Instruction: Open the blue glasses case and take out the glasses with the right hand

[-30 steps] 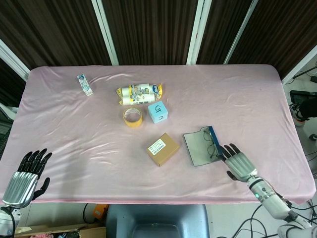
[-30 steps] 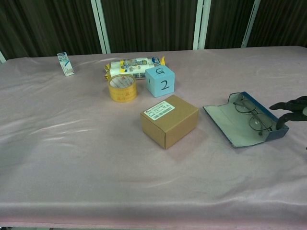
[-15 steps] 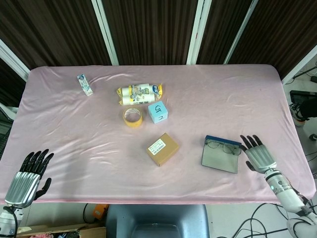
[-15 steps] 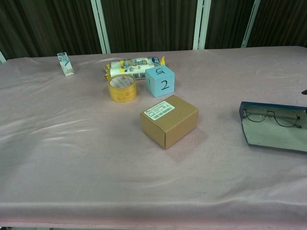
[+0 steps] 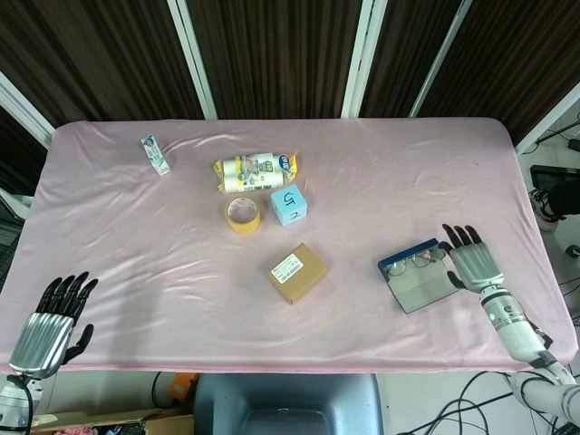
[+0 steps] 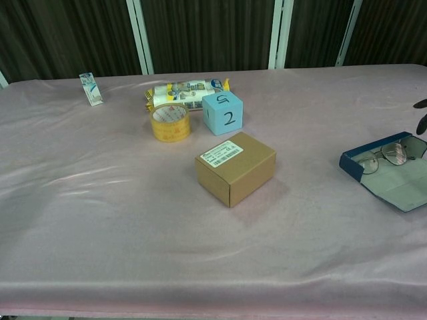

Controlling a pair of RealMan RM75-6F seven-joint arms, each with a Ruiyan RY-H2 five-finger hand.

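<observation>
With the glasses case lying open at the lower right of the surface, the glasses inside should be pinched gently at the frame by the right robot hand, whose fingers are spread and empty beside it.

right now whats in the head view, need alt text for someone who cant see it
An open blue glasses case with the glasses inside lies on a pink table, the right robot hand spread beside it. A cardboard box, tape roll and blue cube sit mid-table; the left robot hand waits open at the near left edge.
</observation>
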